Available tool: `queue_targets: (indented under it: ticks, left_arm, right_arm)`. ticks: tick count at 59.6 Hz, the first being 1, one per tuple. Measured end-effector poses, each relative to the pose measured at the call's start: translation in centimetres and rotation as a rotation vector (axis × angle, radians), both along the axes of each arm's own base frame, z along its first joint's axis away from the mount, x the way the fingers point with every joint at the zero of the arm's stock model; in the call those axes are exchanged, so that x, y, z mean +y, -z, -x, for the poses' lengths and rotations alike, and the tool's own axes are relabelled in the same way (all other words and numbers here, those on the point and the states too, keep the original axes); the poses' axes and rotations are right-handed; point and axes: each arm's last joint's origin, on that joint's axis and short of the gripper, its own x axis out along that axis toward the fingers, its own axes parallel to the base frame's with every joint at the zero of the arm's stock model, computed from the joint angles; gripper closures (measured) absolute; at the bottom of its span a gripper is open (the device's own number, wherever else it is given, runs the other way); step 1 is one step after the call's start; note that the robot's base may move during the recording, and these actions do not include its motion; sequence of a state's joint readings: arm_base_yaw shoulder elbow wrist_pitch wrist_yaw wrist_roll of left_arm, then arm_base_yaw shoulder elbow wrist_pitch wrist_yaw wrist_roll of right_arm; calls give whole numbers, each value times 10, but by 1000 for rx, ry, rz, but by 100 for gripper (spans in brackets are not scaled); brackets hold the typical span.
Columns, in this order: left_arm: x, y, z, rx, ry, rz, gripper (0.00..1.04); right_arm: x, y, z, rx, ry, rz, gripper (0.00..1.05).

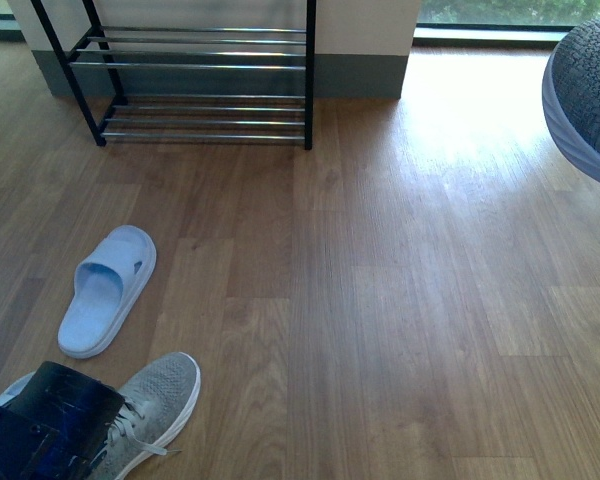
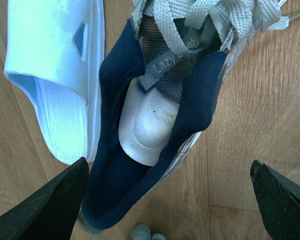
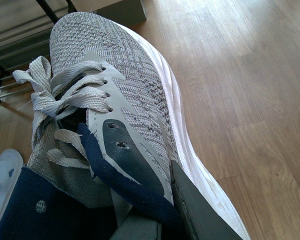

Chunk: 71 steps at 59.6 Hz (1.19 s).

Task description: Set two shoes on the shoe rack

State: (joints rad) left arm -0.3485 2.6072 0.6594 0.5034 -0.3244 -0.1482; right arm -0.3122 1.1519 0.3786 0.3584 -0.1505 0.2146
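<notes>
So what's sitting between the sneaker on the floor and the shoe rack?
In the front view, a light blue slide sandal lies between the floor sneaker and the shoe rack. Beyond the sandal, it is bare wooden floor up to the rack.

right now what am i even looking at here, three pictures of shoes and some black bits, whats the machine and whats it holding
It is a robot with two arms, each ending in a two-fingered gripper. The front picture comes from a camera on its body, facing the way it faces. On the wooden floor lie a blue slipper and a grey sneaker, with a shoe rack by the wall. The other two pictures come from cameras on the wrists. The left gripper is open, its fingers either side of the floor sneaker's heel opening. The right gripper is shut on the second sneaker, holding it by the collar in the air.
</notes>
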Motion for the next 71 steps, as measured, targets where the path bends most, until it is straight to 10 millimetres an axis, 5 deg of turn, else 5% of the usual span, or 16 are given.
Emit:
queue_targets:
  ticks: [42,71]
  left_arm:
    - [-28,48,-24,78,103,27,10]
    - [-32,50,-25,57,119,32,81]
  right_arm:
    - [0,0,0,0,0,0,103]
    - [0,0,0,0,0,0,103]
